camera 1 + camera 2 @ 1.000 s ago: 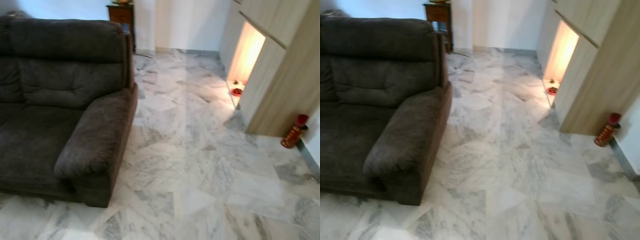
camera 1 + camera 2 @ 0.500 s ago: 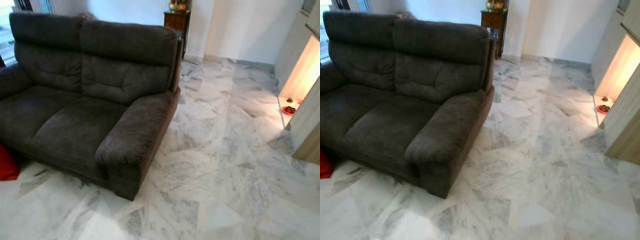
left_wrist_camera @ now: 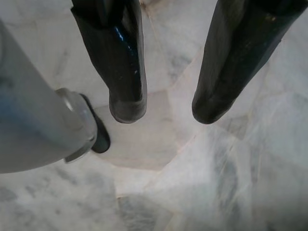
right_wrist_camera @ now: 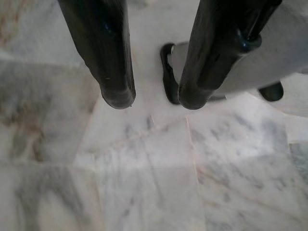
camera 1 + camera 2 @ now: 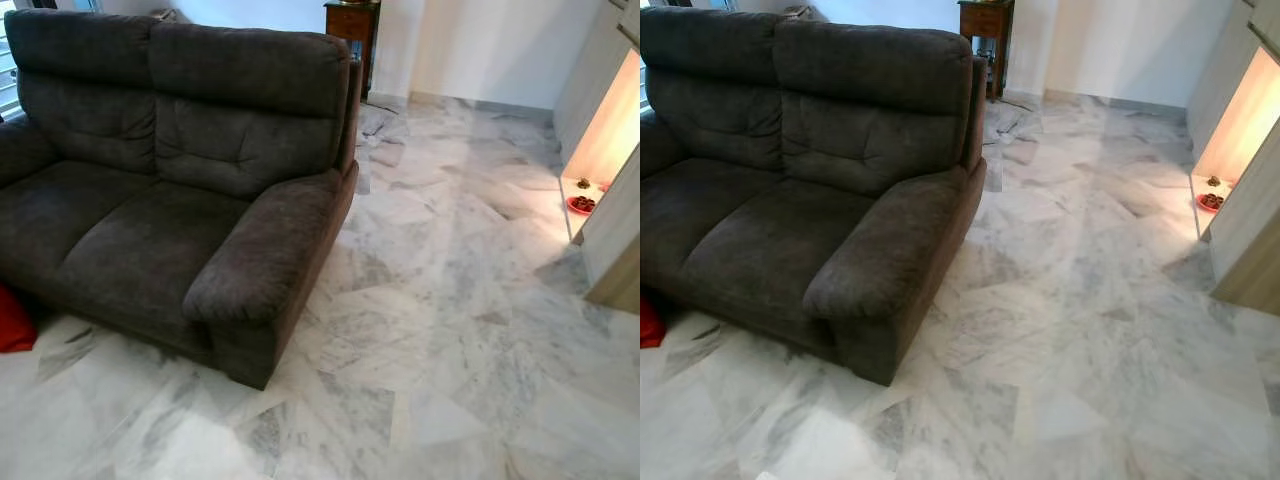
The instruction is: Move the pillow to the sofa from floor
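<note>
A dark grey two-seat sofa [image 5: 170,180] stands on the left, its near armrest [image 5: 262,248] pointing toward me. At the far left edge, on the floor in front of the sofa, a piece of a red pillow [image 5: 12,320] shows; most of it is cut off by the frame. My left gripper [image 3: 166,113] hangs over the marble floor, open and holding nothing. My right gripper [image 4: 150,102] also hangs above the floor, open and holding nothing.
White and grey marble floor [image 5: 450,330] spreads to the right of the sofa. A wooden side table [image 5: 352,22] stands behind the sofa. A lit niche in a wooden cabinet [image 5: 603,130] at the right holds a small red dish [image 5: 582,204].
The view has swung left and dropped: more of the sofa seat and the red pillow's edge came into sight, and the cabinet slid off to the right.
</note>
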Robot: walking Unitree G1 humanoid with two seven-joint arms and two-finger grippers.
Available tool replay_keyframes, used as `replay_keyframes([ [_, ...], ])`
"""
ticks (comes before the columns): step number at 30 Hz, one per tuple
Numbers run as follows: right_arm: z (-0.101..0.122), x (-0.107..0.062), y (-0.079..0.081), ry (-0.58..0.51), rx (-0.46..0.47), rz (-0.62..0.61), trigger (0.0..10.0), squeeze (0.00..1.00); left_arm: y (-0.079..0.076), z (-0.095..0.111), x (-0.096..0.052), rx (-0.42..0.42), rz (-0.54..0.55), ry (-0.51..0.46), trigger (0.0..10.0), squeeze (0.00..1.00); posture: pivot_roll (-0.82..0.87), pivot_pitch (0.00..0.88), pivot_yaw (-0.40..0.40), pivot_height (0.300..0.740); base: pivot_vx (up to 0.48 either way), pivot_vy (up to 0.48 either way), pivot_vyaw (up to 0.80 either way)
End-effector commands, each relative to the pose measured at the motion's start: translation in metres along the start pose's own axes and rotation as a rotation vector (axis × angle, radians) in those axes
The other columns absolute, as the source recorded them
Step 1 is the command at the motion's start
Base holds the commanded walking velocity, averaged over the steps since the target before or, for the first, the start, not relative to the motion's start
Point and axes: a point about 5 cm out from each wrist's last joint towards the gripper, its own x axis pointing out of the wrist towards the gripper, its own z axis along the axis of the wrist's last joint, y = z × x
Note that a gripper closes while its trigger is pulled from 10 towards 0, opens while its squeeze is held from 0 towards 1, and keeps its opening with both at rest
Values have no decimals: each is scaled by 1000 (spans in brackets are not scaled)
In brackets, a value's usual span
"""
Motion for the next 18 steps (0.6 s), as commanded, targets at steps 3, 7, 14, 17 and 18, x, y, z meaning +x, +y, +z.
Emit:
replay_keyframes([
  [3, -8, -2, -4, 33, 9, -17, 10000, 0, -1, -6, -1, -95, 17, 26, 10000, 0, 70, 76, 4, 740, 0, 0, -800],
  [7, -8, -3, -7, 26, 34, -39, 10000, 0, 1, -7, -1, -162, 41, 32, 10000, 0, 67, 76, 7, 740, 0, 0, -800],
  [14, -6, -3, -10, 21, 21, -36, 10000, 0, 9, -8, -1, -235, 73, 45, 10000, 0, 65, 79, 7, 740, 0, 0, -800],
  [17, -5, -2, -4, 16, 44, -28, 10000, 0, 8, -8, -1, -248, 70, 49, 10000, 0, 65, 77, 14, 740, 0, 0, -800],
  [18, -6, -1, -2, 17, 39, -24, 10000, 0, 8, -8, -1, -254, 69, 51, 10000, 0, 65, 77, 14, 740, 0, 0, -800],
])
